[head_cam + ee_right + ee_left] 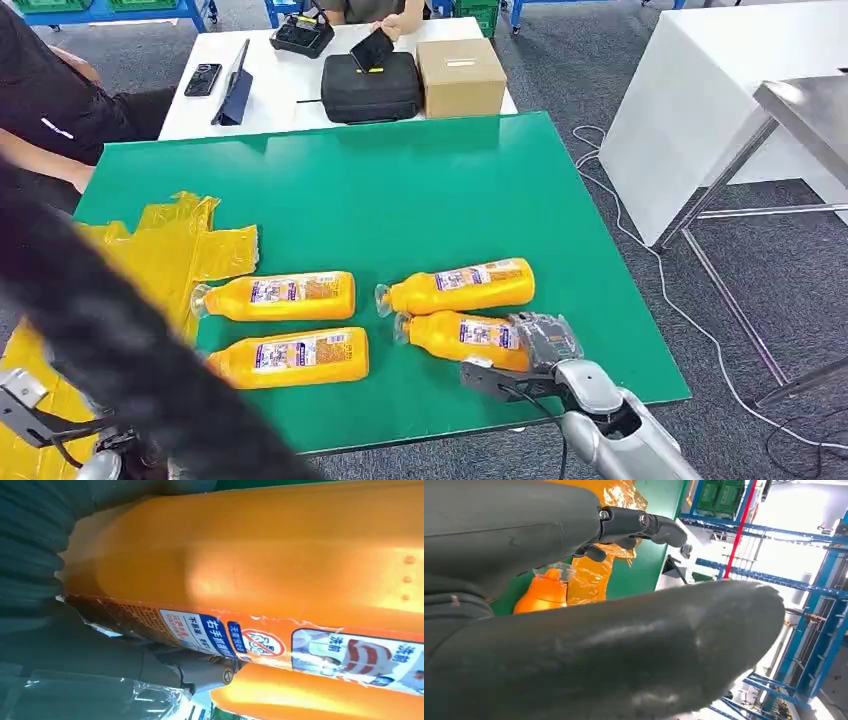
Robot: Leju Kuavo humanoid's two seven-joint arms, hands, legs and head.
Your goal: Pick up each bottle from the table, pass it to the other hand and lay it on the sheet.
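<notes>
Right hand on the near-right bottle, four bottles lying on the green table.

I see my right hand (540, 345) closed around the base of the near-right bottle (462, 336), which lies just beside another bottle (460, 286). Two more bottles (290, 357) lie beside the yellow sheet (170, 250). My left hand (574, 535) holds nothing, its fingers apart.

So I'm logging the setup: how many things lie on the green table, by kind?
Orange bottles: 4
Yellow plastic sheet: 1
Total: 5
</notes>
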